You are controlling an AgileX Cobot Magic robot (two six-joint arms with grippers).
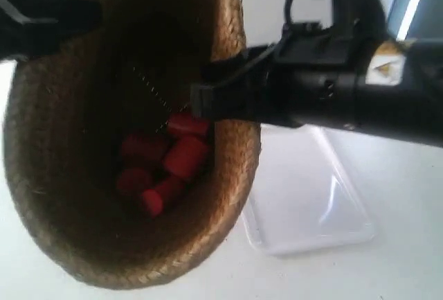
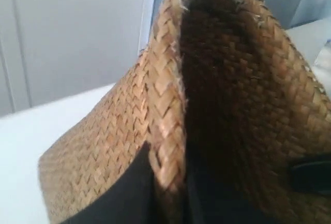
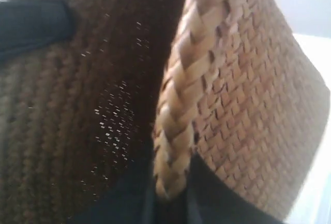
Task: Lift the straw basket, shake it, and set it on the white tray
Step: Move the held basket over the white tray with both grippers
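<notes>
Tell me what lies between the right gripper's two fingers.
The straw basket's braided rim fills the right gripper, one finger outside the wall, one inside; the right wrist view shows it.

basket (image 1: 62, 196): golden brown outside, herringbone weave, braided rim, dark brown inside
cylinders (image 1: 181, 158): bright red, plain
tray (image 1: 311, 203): glossy white, plain
table (image 1: 408, 258): white
left gripper (image 2: 168, 188): black
right gripper (image 3: 173, 198): black

Several red cylindrical pieces (image 1: 166, 165) heaped together, white tabletop (image 1: 398, 272), pale wall panels (image 2: 77, 32)
</notes>
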